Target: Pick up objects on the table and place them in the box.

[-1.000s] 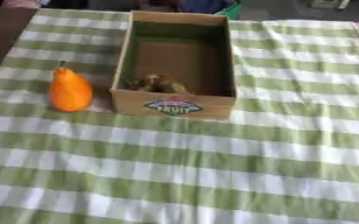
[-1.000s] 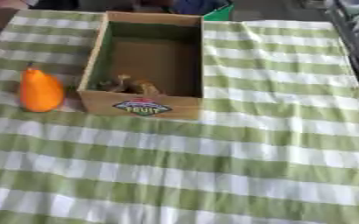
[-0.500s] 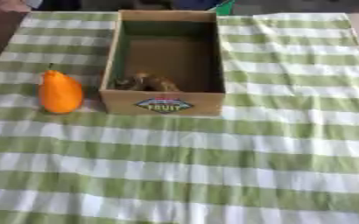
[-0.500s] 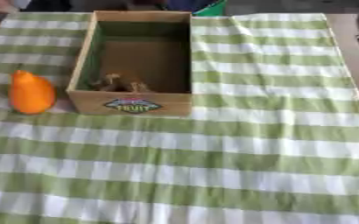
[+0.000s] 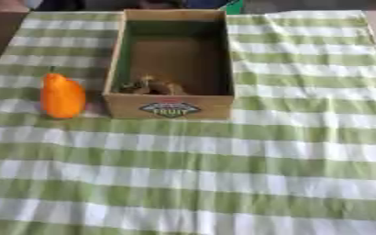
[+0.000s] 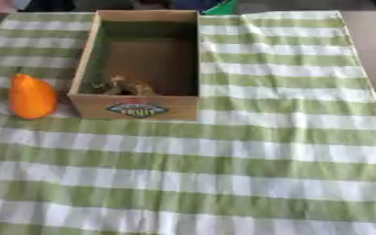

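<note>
Orange pepper-shaped fruit point(image 5: 62, 96) stands upright on the green-and-white checked tablecloth point(image 5: 247, 160) at the left of the frame, just beside the left wall of the cardboard box point(image 5: 170, 106) and not inside it. A short dark stem tips its top. The box sits in the upper middle of the frame, open upward, with a long side running away from the camera and a diamond-shaped label reading "FRUIT" on its near wall. Inside, against the near wall, lies a small brownish clump point(image 5: 152, 86) whose shape cannot be made out; the rest of the box floor shows bare brown card.

A green thing point(image 6: 223, 8) pokes out behind the far right corner of the box at the top edge. The right eye view shows a strip of bare brown table point(image 6: 371, 41) past the cloth's right edge in the upper right, wider than in the left eye view; the left eye view shows a dark strip past the cloth's upper left instead.

Neither hand appears in either view, so their state cannot be told.
</note>
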### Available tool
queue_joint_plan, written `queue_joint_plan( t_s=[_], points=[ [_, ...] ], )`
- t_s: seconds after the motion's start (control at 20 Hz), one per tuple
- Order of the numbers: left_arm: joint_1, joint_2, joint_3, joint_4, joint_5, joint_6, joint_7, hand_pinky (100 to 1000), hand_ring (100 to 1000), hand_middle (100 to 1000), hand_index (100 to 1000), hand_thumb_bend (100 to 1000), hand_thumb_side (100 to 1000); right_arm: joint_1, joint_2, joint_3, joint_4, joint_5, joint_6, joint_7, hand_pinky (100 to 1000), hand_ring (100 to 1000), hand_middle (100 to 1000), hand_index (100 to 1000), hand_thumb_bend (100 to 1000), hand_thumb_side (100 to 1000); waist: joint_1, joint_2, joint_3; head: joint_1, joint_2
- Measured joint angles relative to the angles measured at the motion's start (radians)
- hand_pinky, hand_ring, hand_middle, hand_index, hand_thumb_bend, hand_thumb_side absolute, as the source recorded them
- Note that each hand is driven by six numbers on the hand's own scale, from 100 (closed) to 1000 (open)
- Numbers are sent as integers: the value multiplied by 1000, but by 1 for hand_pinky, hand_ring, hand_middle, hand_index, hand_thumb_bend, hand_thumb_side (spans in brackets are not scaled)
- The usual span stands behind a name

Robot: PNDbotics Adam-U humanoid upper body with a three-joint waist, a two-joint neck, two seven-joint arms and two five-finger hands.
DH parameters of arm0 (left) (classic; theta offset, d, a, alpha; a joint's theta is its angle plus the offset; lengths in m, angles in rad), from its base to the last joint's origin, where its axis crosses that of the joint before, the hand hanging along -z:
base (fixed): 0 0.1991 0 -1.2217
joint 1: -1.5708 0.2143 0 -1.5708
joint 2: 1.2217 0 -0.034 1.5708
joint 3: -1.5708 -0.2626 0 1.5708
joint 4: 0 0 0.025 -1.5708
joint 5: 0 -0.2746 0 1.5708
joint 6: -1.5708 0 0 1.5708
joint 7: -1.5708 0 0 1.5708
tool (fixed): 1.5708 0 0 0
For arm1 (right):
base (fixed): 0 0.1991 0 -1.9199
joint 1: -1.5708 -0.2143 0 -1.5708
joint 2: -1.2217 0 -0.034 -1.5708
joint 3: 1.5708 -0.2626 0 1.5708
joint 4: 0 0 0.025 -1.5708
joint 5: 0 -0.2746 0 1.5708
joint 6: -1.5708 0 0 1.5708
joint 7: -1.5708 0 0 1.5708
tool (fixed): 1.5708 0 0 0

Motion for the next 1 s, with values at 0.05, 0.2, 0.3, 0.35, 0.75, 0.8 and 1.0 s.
queue_joint_plan(
  t_s=[0.05, 0.2, 0.3, 0.35, 0.75, 0.8, 1.0],
  points=[
    [4, 11, -7, 7, -7, -5, -10, 837, 833, 794, 858, 328, 1000, 14, 8, -9, 0, -2, -3, -8, 728, 749, 725, 851, 100, 783, 5, 0, -12, 2, 6],
    [9, 58, -55, 50, -37, -34, -45, 861, 837, 799, 875, 502, 1000, 68, 34, -35, -1, -8, -24, -41, 728, 746, 723, 848, 100, 780, 20, 0, -24, 13, 14],
    [6, 102, -98, 93, -65, -53, -73, 867, 837, 802, 881, 563, 1000, 88, 48, -40, -1, -13, -37, -68, 728, 744, 721, 846, 100, 780, 15, 0, -30, 22, 14],
    [-2, 122, -122, 118, -79, -61, -89, 871, 838, 804, 888, 584, 1000, 96, 53, -41, -1, -15, -41, -83, 728, 743, 721, 846, 100, 780, 14, 0, -33, 27, 14],
    [-99, 162, -305, 300, -189, -98, -202, 907, 861, 841, 944, 694, 1000, 114, 72, -41, -1, -22, -48, -137, 730, 738, 719, 844, 100, 788, 19, 0, -43, 45, 7],
    [-110, 162, -324, 324, -200, -103, -216, 909, 863, 842, 945, 696, 1000, 115, 76, -41, -1, -22, -48, -137, 730, 738, 718, 844, 100, 788, 19, 0, -43, 47, 7],
    [-150, 154, -373, 415, -245, -140, -272, 928, 882, 862, 963, 692, 1000, 119, 85, -41, -1, -22, -44, -140, 730, 735, 717, 843, 100, 790, 22, 0, -43, 51, 2]
  ],
)
